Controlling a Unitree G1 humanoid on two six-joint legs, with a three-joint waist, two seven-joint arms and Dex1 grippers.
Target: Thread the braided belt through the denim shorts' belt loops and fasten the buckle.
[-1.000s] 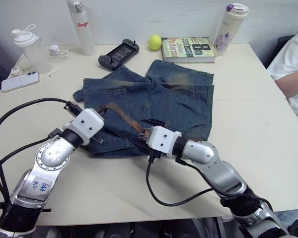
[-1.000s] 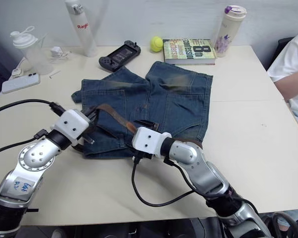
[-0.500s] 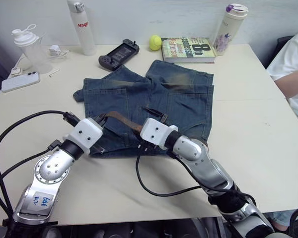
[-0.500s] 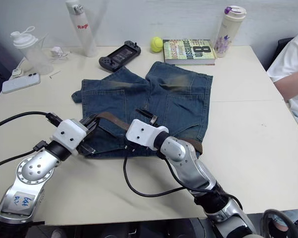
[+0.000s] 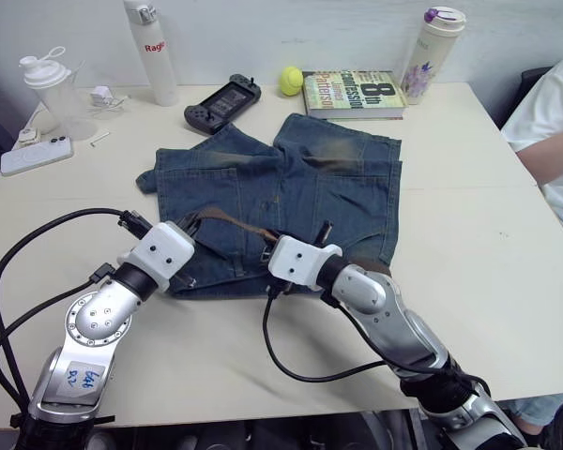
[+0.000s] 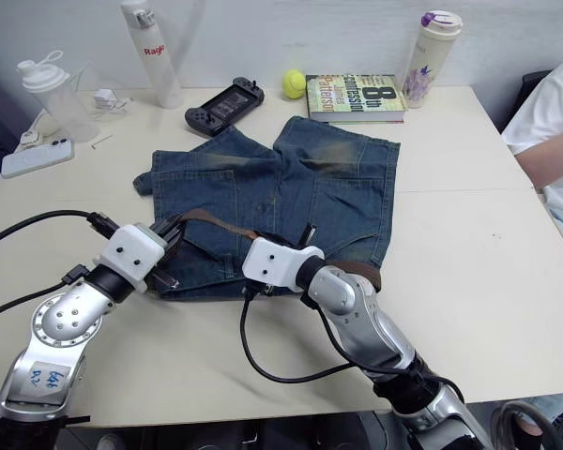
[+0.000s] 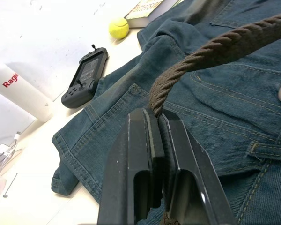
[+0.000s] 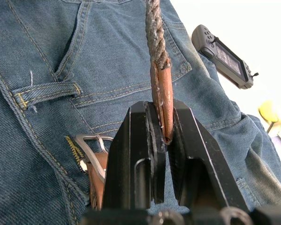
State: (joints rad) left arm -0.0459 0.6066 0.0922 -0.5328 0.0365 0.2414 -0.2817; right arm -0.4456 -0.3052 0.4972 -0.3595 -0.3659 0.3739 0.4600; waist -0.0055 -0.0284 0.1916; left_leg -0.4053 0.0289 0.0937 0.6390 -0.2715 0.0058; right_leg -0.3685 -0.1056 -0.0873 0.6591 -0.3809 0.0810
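The denim shorts (image 5: pixel 291 197) lie flat mid-bench, and the braided belt (image 5: pixel 233 223) arcs above their near waistband. The left claw (image 7: pixel 158 123) is clamped on the weave, the right claw (image 8: pixel 162 123) on the tan tip. The buckle (image 8: pixel 92 146) lies unfastened at the waistband by an empty belt loop (image 8: pixel 46 92), so some threading seemingly remains.

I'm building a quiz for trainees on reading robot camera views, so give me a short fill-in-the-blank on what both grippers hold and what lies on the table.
1. The left gripper is shut on the dark brown woven part of the braided ____.
2. The right gripper pinches the belt's tan ____ tip.
3. The silver-grey metal buckle lies on the faded blue denim ____.
4. A yellow ____ sits beside the book at the table's far edge.

Missing words: belt; leather; shorts; ball
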